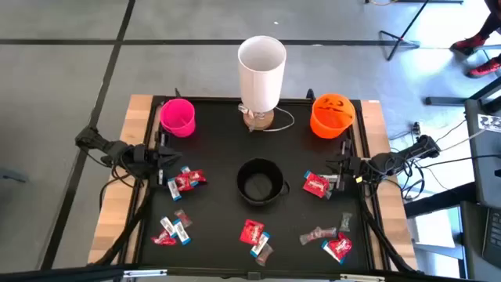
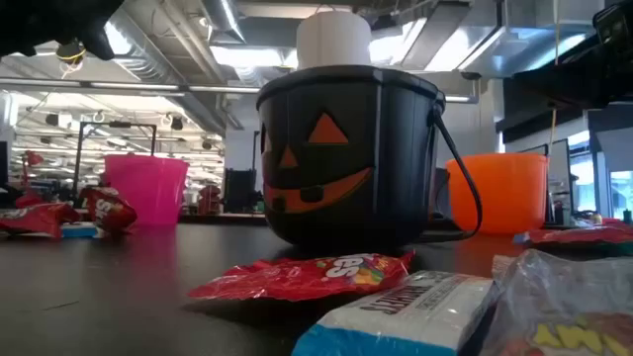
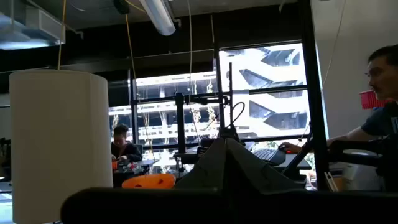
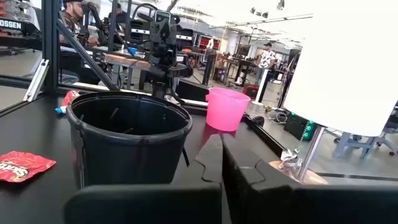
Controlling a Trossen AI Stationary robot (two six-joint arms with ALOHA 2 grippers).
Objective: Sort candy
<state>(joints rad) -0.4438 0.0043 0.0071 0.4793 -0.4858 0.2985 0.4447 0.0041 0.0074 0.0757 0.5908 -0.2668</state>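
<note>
Candy [image 1: 252, 233] lies scattered on the mat between the left gripper [image 1: 162, 157] and right gripper [image 1: 341, 168], both pressed together, empty.

— What are the arms like?
— Both are dark and slim; the left arm [image 1: 106, 149] and right arm [image 1: 399, 160] trail black cables.
— And the grippers?
— The right gripper [image 4: 221, 155] has matte black, angular fingers.

Probably a robotics lab: exposed ceiling ducts [image 2: 168, 40], workbenches [image 4: 134, 61], seated people [image 3: 124, 148].
</note>
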